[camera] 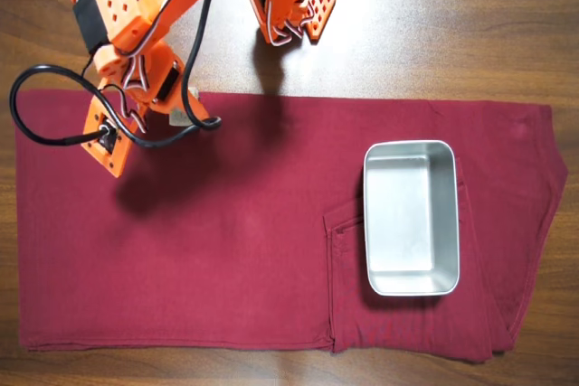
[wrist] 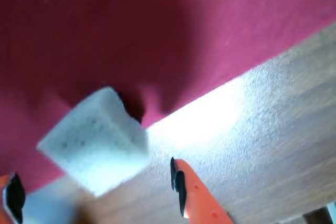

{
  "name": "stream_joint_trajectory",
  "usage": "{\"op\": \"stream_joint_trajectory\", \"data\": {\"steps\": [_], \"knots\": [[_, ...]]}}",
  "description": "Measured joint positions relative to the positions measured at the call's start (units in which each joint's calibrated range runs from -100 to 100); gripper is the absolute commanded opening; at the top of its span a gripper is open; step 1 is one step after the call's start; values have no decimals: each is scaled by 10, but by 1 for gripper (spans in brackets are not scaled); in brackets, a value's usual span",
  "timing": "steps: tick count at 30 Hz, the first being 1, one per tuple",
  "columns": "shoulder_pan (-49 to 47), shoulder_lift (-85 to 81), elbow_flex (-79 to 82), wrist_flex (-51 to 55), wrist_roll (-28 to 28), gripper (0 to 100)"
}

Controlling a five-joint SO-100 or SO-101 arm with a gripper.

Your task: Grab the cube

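Nearby, metal tray (camera: 412, 218) on cloth (camera: 226, 250)

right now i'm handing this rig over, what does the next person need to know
Gripper: fingers open, one on each side of the cube; whether they touch it cannot be told.
Cube: at the cloth's edge by the bare wooden table in the wrist view; in the overhead view, mostly hidden under the arm, upper left.
Metal tray: empty, on the cloth, right side.
Done: gripper brought to the cube.
Left: close and lift.
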State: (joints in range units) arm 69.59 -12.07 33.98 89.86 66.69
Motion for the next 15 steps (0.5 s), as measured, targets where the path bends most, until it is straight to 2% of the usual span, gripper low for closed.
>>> {"op": "stream_joint_trajectory", "data": {"steps": [8,9,11,15], "knots": [[-1,13,45,-84,-16,32],[-5,16,53,-93,-19,24],[-15,16,60,-113,-25,1],[-39,15,84,-158,-37,0]]}}
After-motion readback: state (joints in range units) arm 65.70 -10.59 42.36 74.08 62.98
